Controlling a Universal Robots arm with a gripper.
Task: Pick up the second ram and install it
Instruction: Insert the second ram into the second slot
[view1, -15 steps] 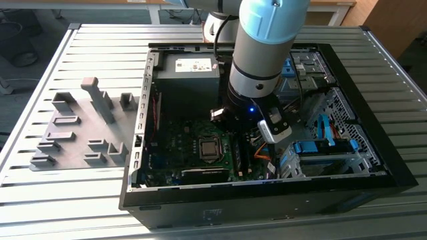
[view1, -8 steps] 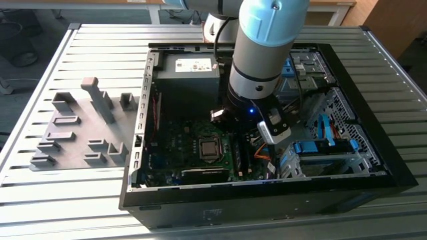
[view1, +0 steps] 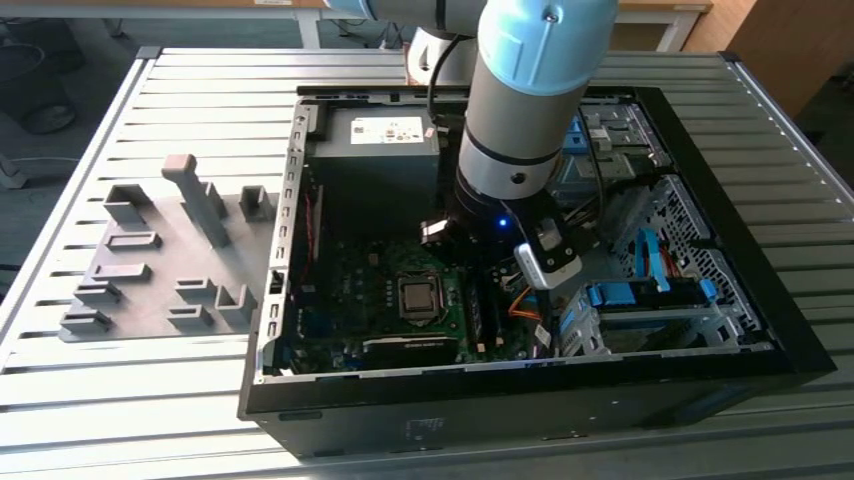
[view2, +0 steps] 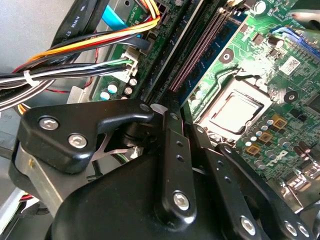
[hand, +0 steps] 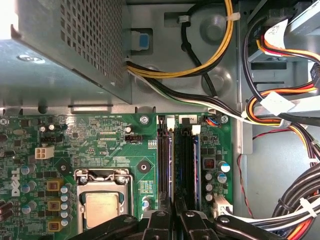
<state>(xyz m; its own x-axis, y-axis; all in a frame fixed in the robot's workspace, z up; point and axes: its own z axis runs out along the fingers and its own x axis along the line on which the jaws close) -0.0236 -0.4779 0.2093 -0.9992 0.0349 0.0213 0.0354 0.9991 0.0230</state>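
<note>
Arm: reaches steeply down from above into the open computer case (view1: 694, 370), its wrist low over the motherboard (view1: 387, 290).
Gripper (hand: 174, 220): black linkages converge just over the memory slots – whether the fingers are closed on anything I cannot tell, since their tips are hidden by the linkage.
Second ram (hand: 196, 165): I take it to be the blue-edged strip standing in the slot straight ahead of the gripper, beside a dark slot (hand: 164, 165); which ram is which is not certain.
First wrist view: adds the perforated power supply (hand: 65, 55) and yellow and black cables (hand: 210, 55) beyond the slots.
Second wrist view: shows the processor socket (view2: 235, 112) close beside the gripper linkage (view2: 170, 165).
Exterior view: grey fixture blocks (view1: 174, 250) lie on the slatted surface (view1: 80, 380) – well away from the gripper, outside the case.
</note>
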